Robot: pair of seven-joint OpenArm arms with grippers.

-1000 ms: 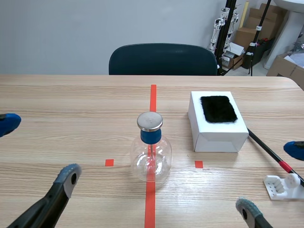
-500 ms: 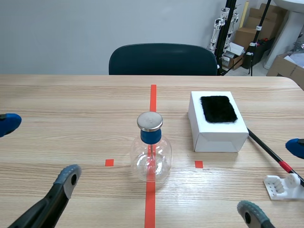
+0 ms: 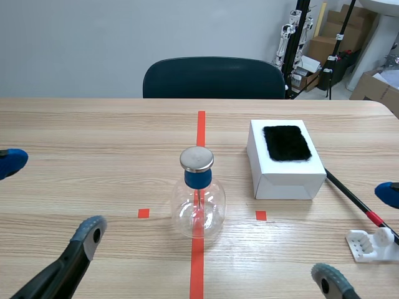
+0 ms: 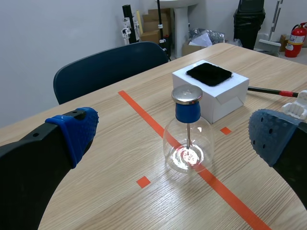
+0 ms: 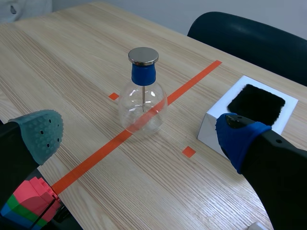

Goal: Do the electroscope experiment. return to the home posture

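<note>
No writing can be read, so far as visible.

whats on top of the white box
A black fuzzy pad lies flat on the white box, covering most of its top. Nothing else sits there. The box surface under the pad and the box's inside are hidden.

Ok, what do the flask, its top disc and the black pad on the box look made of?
The flask looks like clear glossy glass, perhaps plastic: the tape line shows through it. The top disc looks like brushed metal, with a grey sheen. The black pad is matte and fuzzy, likely fur or fleece.
</note>
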